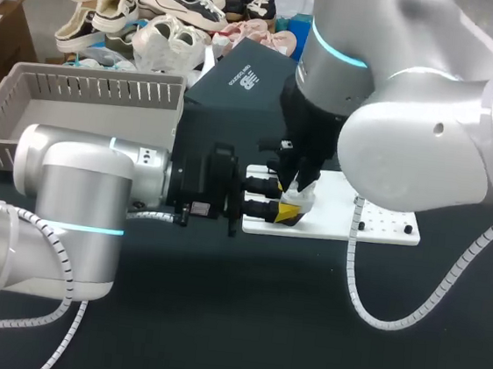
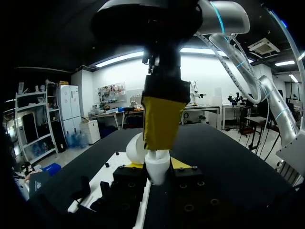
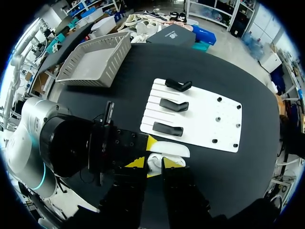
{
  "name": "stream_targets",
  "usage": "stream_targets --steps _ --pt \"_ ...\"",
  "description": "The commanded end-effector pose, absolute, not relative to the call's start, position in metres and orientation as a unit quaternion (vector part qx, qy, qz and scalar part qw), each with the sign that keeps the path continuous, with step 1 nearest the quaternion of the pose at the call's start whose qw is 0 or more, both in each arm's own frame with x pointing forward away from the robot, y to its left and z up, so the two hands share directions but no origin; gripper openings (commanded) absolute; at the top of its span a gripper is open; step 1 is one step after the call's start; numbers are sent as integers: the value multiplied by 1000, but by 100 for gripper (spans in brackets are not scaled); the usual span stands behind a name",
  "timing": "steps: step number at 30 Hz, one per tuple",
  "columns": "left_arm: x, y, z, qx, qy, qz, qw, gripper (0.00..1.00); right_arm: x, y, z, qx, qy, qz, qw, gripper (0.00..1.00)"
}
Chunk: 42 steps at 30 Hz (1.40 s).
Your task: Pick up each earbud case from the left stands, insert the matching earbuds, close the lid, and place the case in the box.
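Left gripper (image 2: 156,167) is clamped on the white earbud case (image 3: 170,149), lid open, held at the edge of the white stand board (image 3: 209,119). Right gripper (image 3: 155,166) comes down from above, right at the case; it is clenched on it. Three black stands (image 3: 174,105) sit on the board. Grey basket (image 1: 88,97) sits well apart on the black worktop (image 1: 258,327).

**A black table with a white board and a dark box**

The table (image 1: 240,325) has a dark, matt top. On it, to the right of the middle, lies a flat white board (image 1: 388,226) with a few small dark dots near its right end. At the far edge a dark box (image 1: 240,78) sits tilted, with pale print on its lid.
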State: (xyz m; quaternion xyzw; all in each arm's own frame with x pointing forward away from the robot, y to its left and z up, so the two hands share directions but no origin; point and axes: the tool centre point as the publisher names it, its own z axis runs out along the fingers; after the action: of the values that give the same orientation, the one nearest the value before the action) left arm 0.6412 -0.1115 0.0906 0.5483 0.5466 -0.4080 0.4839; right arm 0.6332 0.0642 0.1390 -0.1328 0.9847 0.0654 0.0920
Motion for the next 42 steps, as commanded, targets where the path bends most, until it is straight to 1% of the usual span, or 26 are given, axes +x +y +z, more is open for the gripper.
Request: stream_targets --steps 1,18,19,20,21,28,36,42 --pt "639 -113 90 547 547 -407 486 0 626 65 136 -130 984 63 104 0" --pt "639 -113 90 547 547 -407 486 0 627 61 132 -119 986 59 104 0" --pt "639 -113 90 547 547 -407 486 0 628 61 132 -118 986 58 103 6" --pt "639 -113 90 547 547 -407 486 0 628 61 132 -118 986 58 103 16" --pt "639 -113 90 547 547 -407 486 0 628 61 132 -118 986 57 103 18" --pt "639 -113 90 547 547 -407 486 0 628 62 133 -120 986 49 109 25" --pt "639 -113 90 547 547 -407 486 0 627 62 135 -117 986 49 112 29" --pt "639 -113 90 547 547 -407 486 0 626 62 137 -117 985 49 115 37"
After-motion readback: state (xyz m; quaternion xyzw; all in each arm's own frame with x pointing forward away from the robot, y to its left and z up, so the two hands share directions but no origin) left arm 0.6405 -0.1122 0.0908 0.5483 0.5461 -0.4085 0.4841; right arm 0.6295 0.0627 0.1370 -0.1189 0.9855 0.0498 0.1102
